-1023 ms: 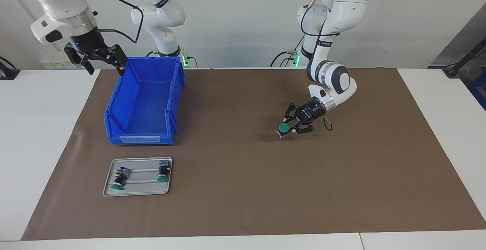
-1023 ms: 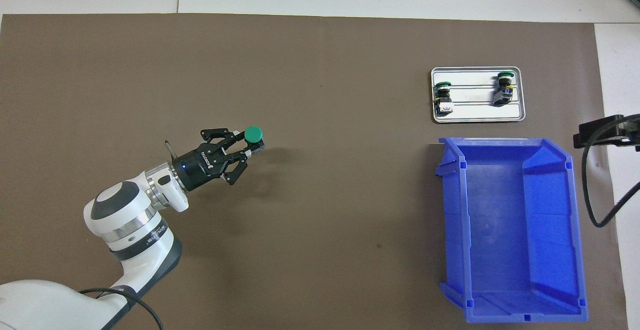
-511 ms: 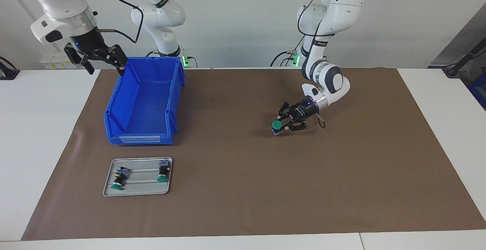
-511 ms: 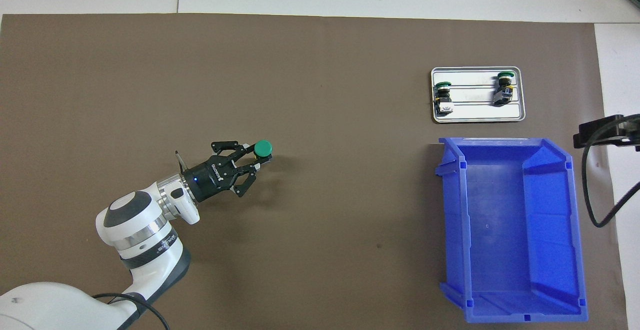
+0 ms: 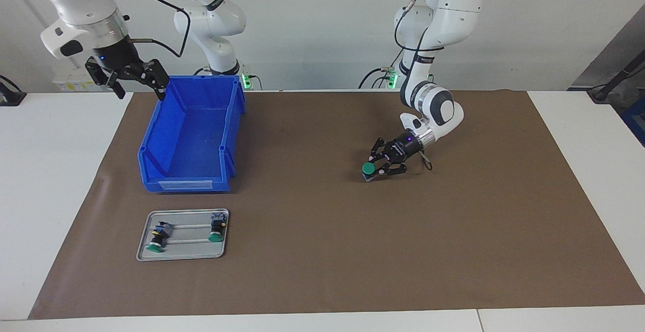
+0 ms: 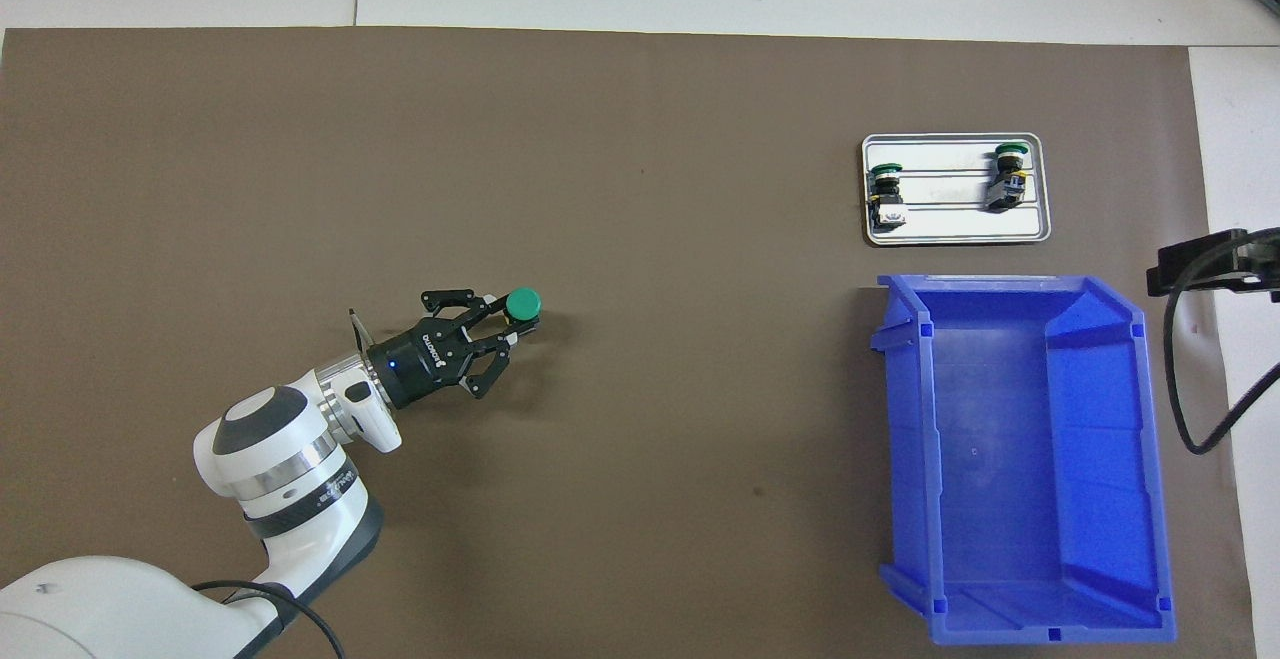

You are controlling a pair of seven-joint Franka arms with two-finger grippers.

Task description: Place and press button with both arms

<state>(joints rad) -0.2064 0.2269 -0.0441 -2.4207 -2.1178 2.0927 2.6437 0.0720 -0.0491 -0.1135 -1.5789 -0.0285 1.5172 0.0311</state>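
Note:
The button (image 5: pixel 368 169) (image 6: pixel 523 302) stands with its green cap up near the middle of the brown mat (image 5: pixel 322 251). Its dark body is down at the mat. My left gripper (image 5: pixel 374 169) (image 6: pixel 511 318) is shut on that body from the side, low over the mat, with the arm reaching in at a slant. Raised above the table's edge, beside the blue bin's corner farthest from the robots, my right gripper (image 5: pixel 139 87) hangs open and holds nothing. In the overhead view only a black part of the right gripper (image 6: pixel 1205 264) shows at the frame's edge.
The blue bin (image 5: pixel 185 184) (image 6: pixel 905 419) sits at the right arm's end of the mat. Farther from the robots than the bin lies a small metal tray (image 5: pixel 180 257) (image 6: pixel 955 237) with two more green-capped buttons (image 5: pixel 156 239) (image 5: pixel 216 229) lying in it.
My left gripper has come down toward the mat with the button, shifting slightly toward the right arm's end. The right arm has waited in place.

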